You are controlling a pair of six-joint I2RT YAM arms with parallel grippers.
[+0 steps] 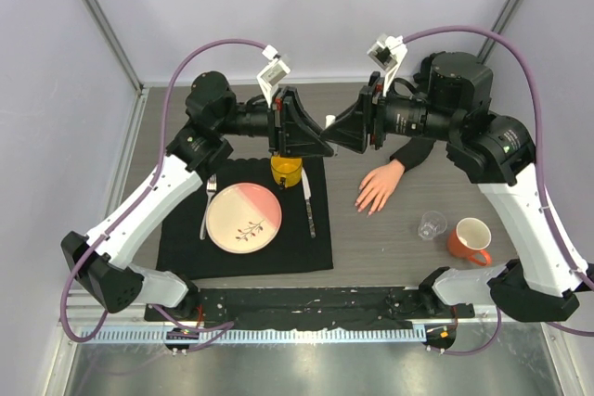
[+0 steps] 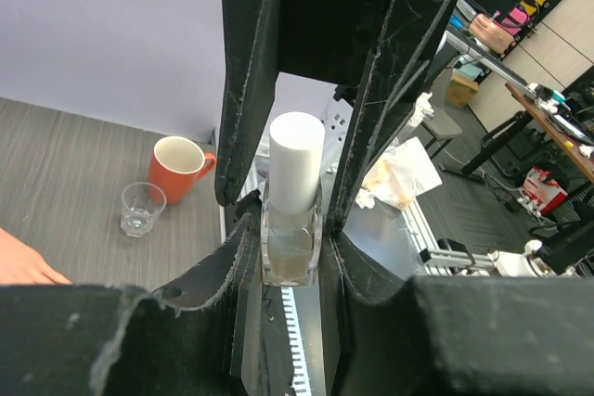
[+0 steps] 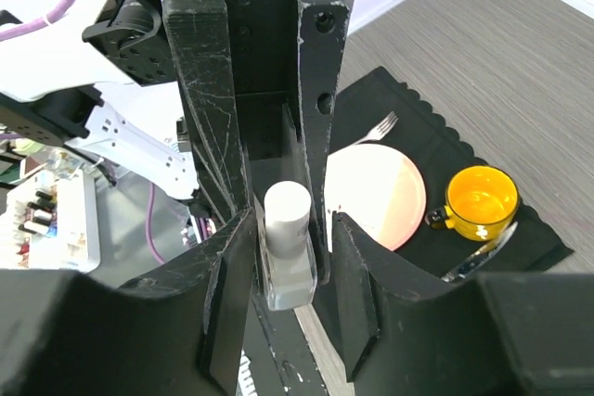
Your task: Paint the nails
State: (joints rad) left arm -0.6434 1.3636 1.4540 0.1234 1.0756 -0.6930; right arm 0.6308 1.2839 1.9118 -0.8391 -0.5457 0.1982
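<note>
The left gripper point(image 2: 292, 238) is clenched on the glass body of a small clear bottle point(image 2: 291, 257), holding it upright in the air with its white cap point(image 2: 297, 159) sticking out past the fingertips. The right gripper point(image 3: 292, 238) faces it nose to nose, its fingers point(image 2: 246, 90) standing on either side of the bottle; whether they press on it or only flank it cannot be told. In the top view the two grippers meet above the far edge of a black placemat point(image 1: 181, 248), just over a yellow cup point(image 1: 287, 172) that stands there. On the mat lie a pink and cream plate point(image 1: 243, 217), a fork point(image 1: 208, 203) to its left and a knife point(image 1: 307, 201) to its right. Right of the mat a pale mannequin hand point(image 1: 379, 185) in a black sleeve point(image 1: 415, 153) lies palm down on the grey table point(image 1: 390, 257), fingers spread toward the near edge. The nails point(image 1: 369, 208) at its fingertips are too small to make out, well apart from the bottle. Nearer and to the right stand a small clear glass point(image 1: 431, 225) and an orange mug point(image 1: 470, 240), just beside each other
</note>
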